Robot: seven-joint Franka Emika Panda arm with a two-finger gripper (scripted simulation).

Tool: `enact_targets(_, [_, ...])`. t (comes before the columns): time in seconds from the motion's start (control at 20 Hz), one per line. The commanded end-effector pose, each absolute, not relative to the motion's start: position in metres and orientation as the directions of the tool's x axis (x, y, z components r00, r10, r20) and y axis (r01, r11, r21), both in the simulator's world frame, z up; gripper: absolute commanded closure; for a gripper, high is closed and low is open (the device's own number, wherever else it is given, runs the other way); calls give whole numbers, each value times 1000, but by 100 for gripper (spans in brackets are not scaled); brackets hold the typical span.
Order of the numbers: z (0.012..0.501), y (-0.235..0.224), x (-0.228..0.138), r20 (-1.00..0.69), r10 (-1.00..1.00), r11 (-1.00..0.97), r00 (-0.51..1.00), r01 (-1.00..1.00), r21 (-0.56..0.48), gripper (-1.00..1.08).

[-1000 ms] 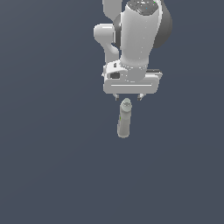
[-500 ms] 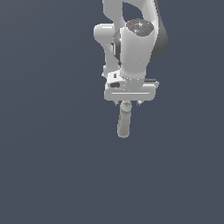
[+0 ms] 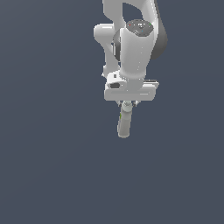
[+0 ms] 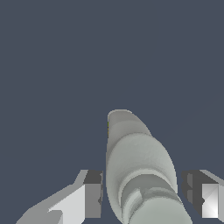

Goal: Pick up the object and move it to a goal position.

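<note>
The object, a slim pale grey-white bottle (image 3: pixel 124 125), stands on the dark grey floor in the exterior view, its cap end pointing up toward the hand. A faint green-yellow label edge shows on its side. My gripper (image 3: pixel 127 104) hangs over the cap end, and the white hand hides that end. In the wrist view the bottle (image 4: pixel 139 166) runs between my two fingers (image 4: pixel 93 194). The gripper (image 4: pixel 143 192) has closed on the bottle's cap end and grips it.
Only the plain dark grey floor (image 3: pixel 52 166) surrounds the bottle. The white arm (image 3: pixel 133 48) rises behind the hand in the exterior view.
The hand has come down over the bottle's cap end, which was in sight one second ago. The bottle has tilted slightly.
</note>
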State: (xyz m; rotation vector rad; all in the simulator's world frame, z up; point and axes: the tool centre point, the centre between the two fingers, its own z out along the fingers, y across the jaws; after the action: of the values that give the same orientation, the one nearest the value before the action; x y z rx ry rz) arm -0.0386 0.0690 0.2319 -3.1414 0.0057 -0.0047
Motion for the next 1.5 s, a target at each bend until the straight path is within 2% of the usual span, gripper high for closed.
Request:
enact_targets(0.0, [230, 70, -39, 0, -3, -1000, 1000, -3, 0, 108])
enact_targets(0.3, [240, 63, -40, 3, -4, -1000, 1000, -4, 0, 108])
enact_targets(0.6, [269, 43, -44, 3, -3, -1000, 1000, -3, -1, 108])
enact_targets(1.45, [427, -69, -62, 2, -3, -1000, 1000, -3, -3, 108])
